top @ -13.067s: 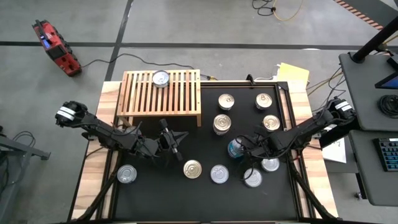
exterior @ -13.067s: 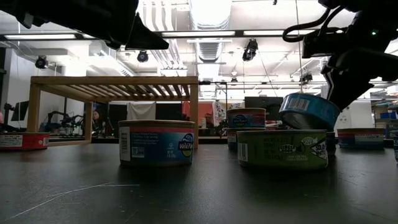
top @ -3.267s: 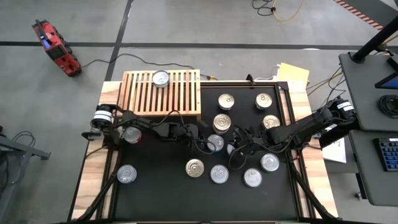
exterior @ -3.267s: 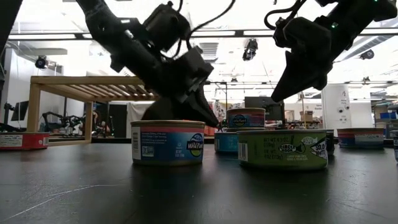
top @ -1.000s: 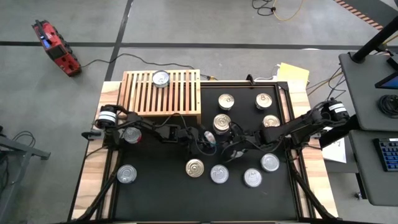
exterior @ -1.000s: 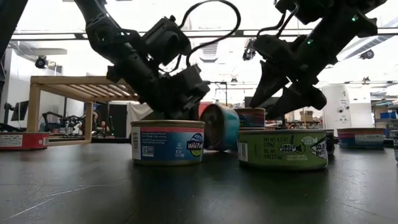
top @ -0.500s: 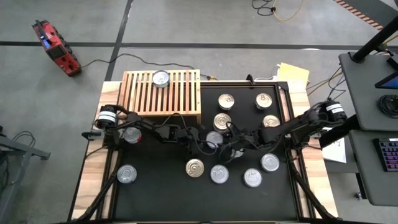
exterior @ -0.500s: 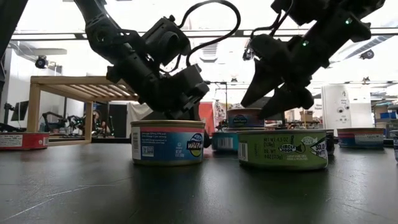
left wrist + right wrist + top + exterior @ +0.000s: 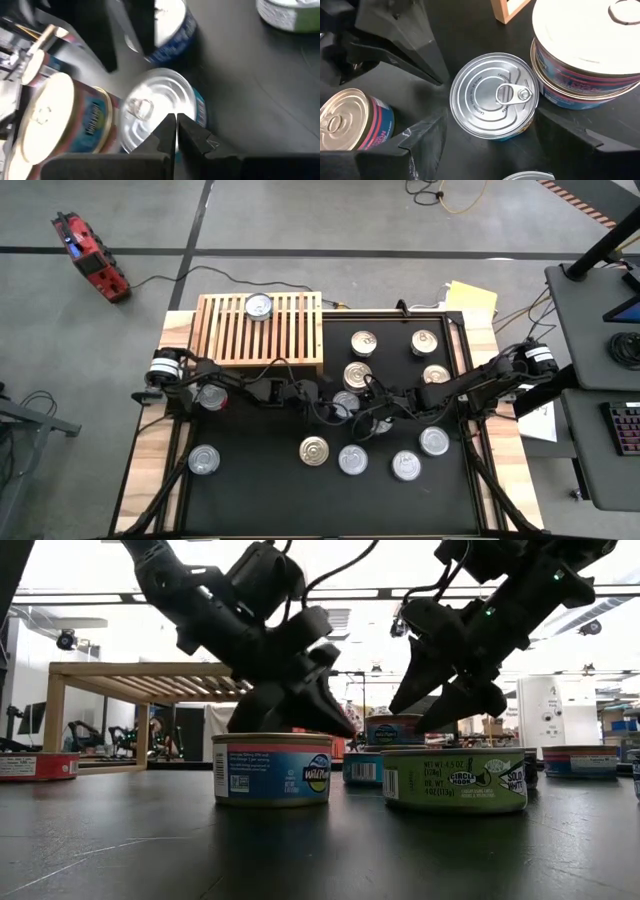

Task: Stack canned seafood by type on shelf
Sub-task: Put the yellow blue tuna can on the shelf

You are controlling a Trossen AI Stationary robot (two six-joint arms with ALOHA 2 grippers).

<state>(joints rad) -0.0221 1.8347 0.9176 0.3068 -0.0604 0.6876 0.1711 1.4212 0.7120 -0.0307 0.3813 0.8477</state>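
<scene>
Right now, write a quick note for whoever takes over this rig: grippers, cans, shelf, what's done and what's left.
Left gripper: shut, empty, beside the silver-lidded can at table centre.
Right gripper: open, straddling that can, not yet gripping.
Shelf: only one can on top.
Two-can stack stands just behind the centre can; the other tins sit loose on the black mat.
Done: one can shelved.
Left: nearly all cans to sort and stack by type.
</scene>
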